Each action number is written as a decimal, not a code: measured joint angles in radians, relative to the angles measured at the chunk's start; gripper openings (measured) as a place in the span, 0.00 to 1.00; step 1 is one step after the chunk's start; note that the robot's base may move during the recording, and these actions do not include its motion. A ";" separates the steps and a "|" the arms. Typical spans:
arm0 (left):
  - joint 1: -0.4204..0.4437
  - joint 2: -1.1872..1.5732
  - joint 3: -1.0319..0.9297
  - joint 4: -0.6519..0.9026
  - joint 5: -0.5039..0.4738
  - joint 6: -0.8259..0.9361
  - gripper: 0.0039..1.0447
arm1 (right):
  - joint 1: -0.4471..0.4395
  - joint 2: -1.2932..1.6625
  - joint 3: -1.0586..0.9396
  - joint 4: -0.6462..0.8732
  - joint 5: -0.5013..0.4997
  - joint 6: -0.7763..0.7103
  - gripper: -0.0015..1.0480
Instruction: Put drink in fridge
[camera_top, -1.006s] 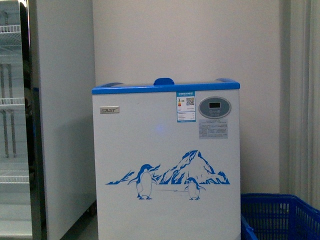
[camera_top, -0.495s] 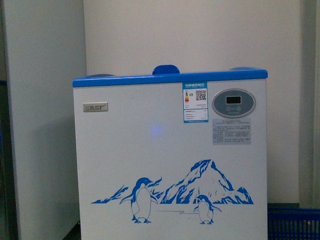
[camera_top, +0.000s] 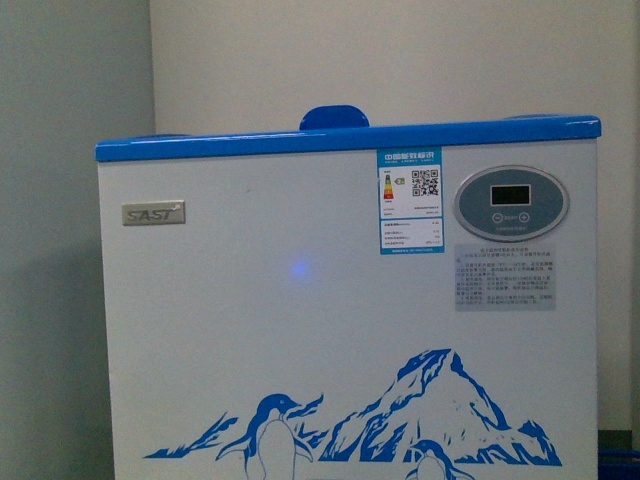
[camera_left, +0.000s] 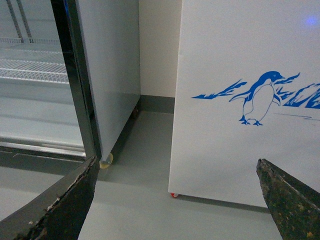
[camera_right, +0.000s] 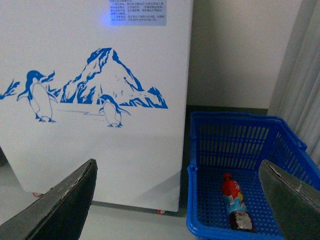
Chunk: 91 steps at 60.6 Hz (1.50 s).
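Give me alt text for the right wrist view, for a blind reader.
A clear plastic bottle of dark liquid with a red cap lies in a blue plastic mesh basket, beside a white chest cooler printed with blue penguins and a mountain. The right end effector is open, holding nothing.

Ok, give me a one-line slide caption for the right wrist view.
The right fingers stand open before the fridge, the drink lying in the blue basket beside it.
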 joint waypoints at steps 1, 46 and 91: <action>0.000 0.000 0.000 0.000 0.000 0.000 0.92 | 0.000 0.000 0.000 0.000 -0.001 0.000 0.93; 0.000 0.000 0.000 0.000 0.001 0.000 0.92 | 0.000 0.000 0.000 0.000 0.000 0.000 0.93; 0.000 0.000 0.000 0.000 0.000 0.000 0.92 | -0.465 1.017 0.305 0.229 -0.256 0.007 0.93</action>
